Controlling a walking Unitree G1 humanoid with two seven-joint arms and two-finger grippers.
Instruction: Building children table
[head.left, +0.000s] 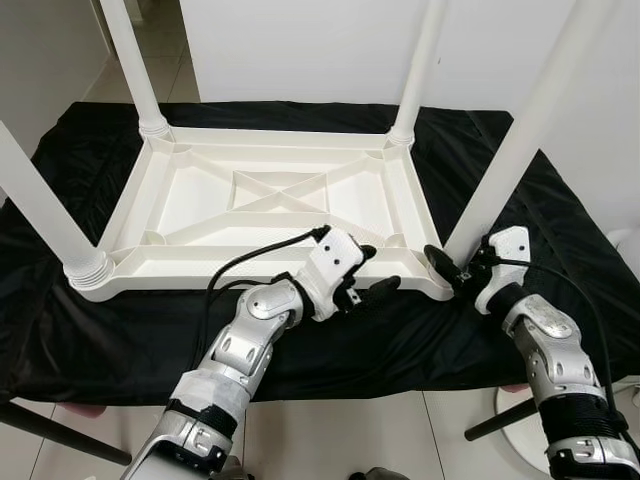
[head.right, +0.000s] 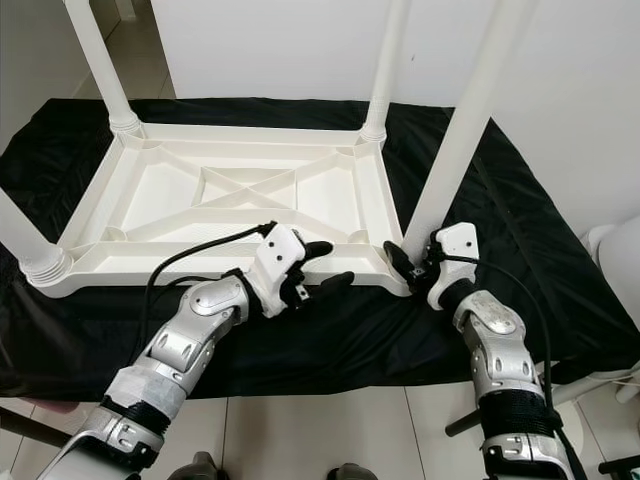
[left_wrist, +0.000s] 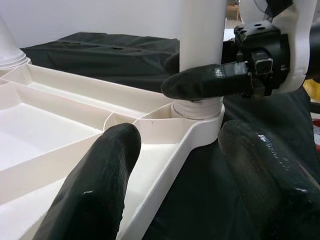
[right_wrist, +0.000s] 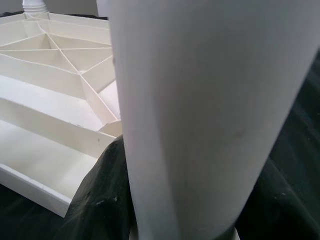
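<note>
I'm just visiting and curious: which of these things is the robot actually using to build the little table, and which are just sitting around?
In use:
- upturned white tabletop
- four white legs, including the near-right leg
- right pincer, clamped around that leg's base
- left pincer, open over the tabletop's near edge

Just there:
- black cloth underneath
- tiled floor
- white wall

No readable text, label, brand, number or sign appeared anywhere in the four views. The white plastic table top (head.left: 270, 205) and its legs (head.left: 505, 150) were plain (moulded ribs only, no lettering), and the black cloth (head.left: 120, 330) beneath carried no print or tag.
</note>
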